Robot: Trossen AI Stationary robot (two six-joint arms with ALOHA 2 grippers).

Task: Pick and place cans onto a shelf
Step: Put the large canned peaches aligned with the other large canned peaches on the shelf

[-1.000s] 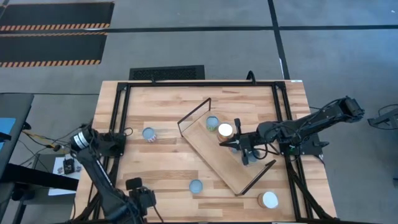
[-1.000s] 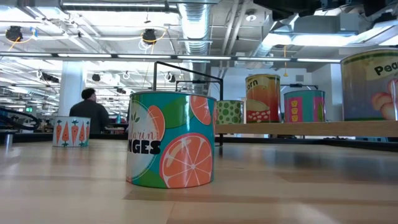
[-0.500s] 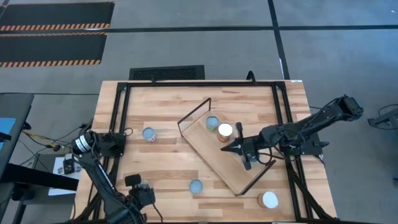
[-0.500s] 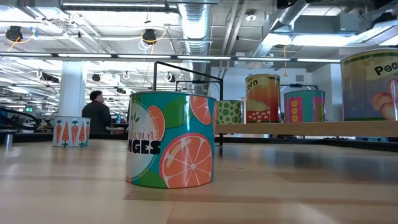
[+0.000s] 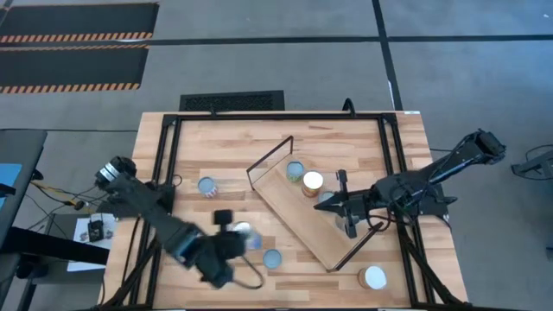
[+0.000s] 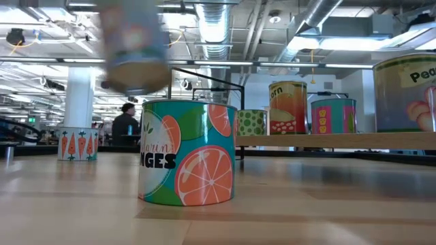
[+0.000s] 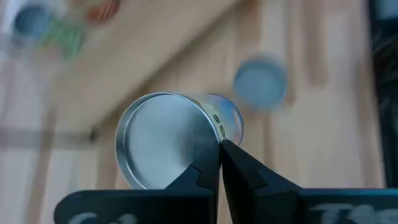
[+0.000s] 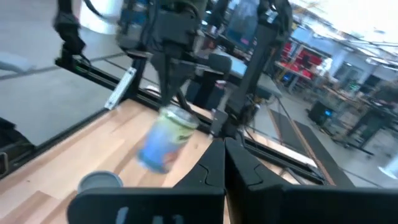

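Note:
My left gripper (image 5: 235, 235) is out over the table's near middle, shut on a pale-blue can (image 5: 245, 233) that hangs in the air; the same can shows blurred in the low view (image 6: 133, 47) and the right wrist view (image 8: 165, 140). The shelf (image 5: 320, 231) lies slantwise on the table, and three cans (image 5: 295, 170) (image 5: 312, 181) (image 5: 327, 198) stand on its far part. My right gripper (image 5: 318, 204) hovers shut over the shelf beside them. Other cans stand upright on the table at the left (image 5: 207, 185), near the middle (image 5: 272, 258) and at the near right (image 5: 374, 277). My left gripper pinches the rim (image 7: 215, 140) of the can's silvery end between its two fingertips. The fingers (image 8: 166, 84) come from above, pointing down. The can hangs tilted below them, lifted clear of the table.
Black wire frames (image 5: 270, 155) (image 5: 354, 250) stand at both short ends of the shelf. The orange-patterned can (image 6: 187, 153) stands just below and beside the held one. Bare wood lies between the left can and the shelf. A person (image 6: 126, 122) stands far off in the room.
My left arm has swung from the table's near left corner toward the table's middle, and a lifted can now shows at its gripper. The cans on the table and on the shelf have kept their places.

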